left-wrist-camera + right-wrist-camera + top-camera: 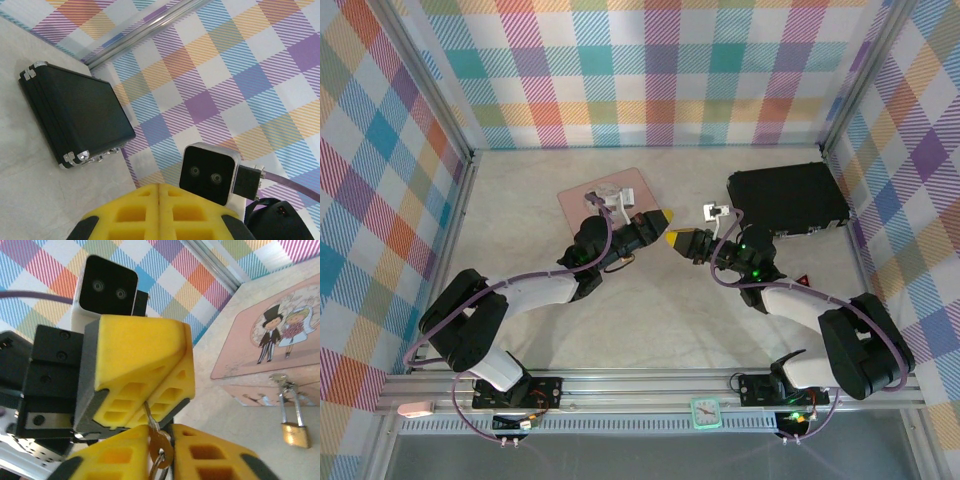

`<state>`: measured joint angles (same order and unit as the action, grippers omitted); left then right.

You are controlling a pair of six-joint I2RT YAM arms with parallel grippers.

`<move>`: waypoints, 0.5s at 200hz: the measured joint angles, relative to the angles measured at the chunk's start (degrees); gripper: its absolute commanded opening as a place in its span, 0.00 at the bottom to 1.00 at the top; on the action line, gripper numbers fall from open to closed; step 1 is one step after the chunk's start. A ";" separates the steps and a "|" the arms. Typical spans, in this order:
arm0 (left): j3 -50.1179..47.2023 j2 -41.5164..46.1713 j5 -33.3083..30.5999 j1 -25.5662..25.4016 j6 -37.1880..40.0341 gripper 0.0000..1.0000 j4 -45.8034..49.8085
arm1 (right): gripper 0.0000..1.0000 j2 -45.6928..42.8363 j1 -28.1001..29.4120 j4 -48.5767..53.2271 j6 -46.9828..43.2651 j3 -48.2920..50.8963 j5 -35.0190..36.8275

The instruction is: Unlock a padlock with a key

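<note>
A small brass key [161, 444] has its head between the closing fingers of my right gripper [162, 435], its ring hanging below. The key's blade runs up between the yellow fingers [135, 345] of my left gripper [658, 217], which is shut on it. The two grippers meet tip to tip at the table's middle, the right gripper [678, 240] just right of the left. In the left wrist view my left gripper [159, 200] is closed, with the key hidden. The tiny brass padlock [295, 434] hangs by its silver shackle from the hasp of the pink tin [270, 340].
The pink tin [605, 195] sits behind the left arm at centre-left. A black hard case [785, 200] lies at the back right, and this case [75, 115] also shows by the checked wall. Open tabletop lies in front of the grippers.
</note>
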<state>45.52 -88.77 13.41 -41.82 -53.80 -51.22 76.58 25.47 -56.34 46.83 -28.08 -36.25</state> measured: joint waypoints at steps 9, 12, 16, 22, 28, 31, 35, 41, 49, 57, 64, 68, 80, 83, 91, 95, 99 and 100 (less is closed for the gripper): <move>-0.07 0.00 -0.02 0.07 -0.17 0.00 -0.09 | 0.00 0.22 -0.04 -0.26 0.63 0.00 0.00; -0.07 0.00 0.02 0.09 -0.22 0.00 -0.09 | 0.00 0.28 -0.04 -0.37 0.42 0.00 -0.02; -0.07 0.00 -0.04 0.11 -0.22 0.00 -0.09 | 0.00 0.48 -0.07 -0.61 0.63 0.00 -0.02; -0.11 0.00 -0.07 0.11 -0.39 0.00 -0.11 | 0.00 0.63 -0.04 -0.79 0.68 0.00 -0.07; -0.17 0.00 -0.11 0.11 -0.42 0.00 -0.13 | 0.00 0.79 -0.07 -1.01 0.70 0.00 -0.09; -0.20 0.00 -0.15 0.11 -0.44 0.00 -0.13 | 0.00 0.87 -0.07 -1.11 0.70 0.00 -0.17; -0.24 0.00 -0.22 0.11 -0.46 0.03 -0.15 | 0.00 0.96 -0.07 -1.18 0.70 0.00 -0.22; -0.33 0.00 -0.44 0.15 -0.61 0.19 -0.07 | 0.00 1.14 -0.07 -1.27 0.70 0.00 -0.22; -0.44 0.00 -0.63 0.37 -0.59 0.45 0.09 | 0.00 1.31 -0.07 -1.27 0.68 0.00 -0.22; -0.76 0.17 -0.94 0.59 -0.66 0.62 0.26 | 0.00 1.53 -0.09 -0.96 0.68 0.00 -0.04; -1.18 0.79 -1.22 0.90 -0.63 0.68 1.36 | 0.00 1.73 -0.24 -0.48 0.68 0.00 0.11; -1.46 1.38 -1.49 1.27 -0.66 0.69 2.49 | 0.00 1.79 -0.33 -0.15 0.66 0.00 0.22; -2.16 3.87 -2.73 3.10 -0.35 0.74 6.95 | 0.00 1.97 -0.46 0.83 0.52 0.00 0.26; -2.23 4.46 -3.08 3.63 -0.57 0.75 8.20 | 0.00 1.99 -0.50 1.05 0.50 0.00 0.33; -2.32 6.43 -4.13 5.20 -0.11 0.75 11.78 | 0.00 2.03 -0.57 1.90 0.26 0.00 0.48; -2.32 7.52 -4.85 6.05 0.35 0.75 13.97 | 0.00 2.03 -0.63 2.45 0.13 0.00 0.46; -2.32 8.57 -5.62 6.80 0.72 0.75 15.93 | 0.00 2.03 -0.72 2.93 -0.04 0.00 0.52; -2.32 8.92 -5.86 7.02 0.94 0.75 16.72 | 0.00 2.03 -0.72 3.13 -0.13 0.00 0.52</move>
<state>43.20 -79.85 7.55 -34.81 -52.86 -34.50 78.61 24.75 -53.21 46.70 -28.08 -35.73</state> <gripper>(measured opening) 0.751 0.051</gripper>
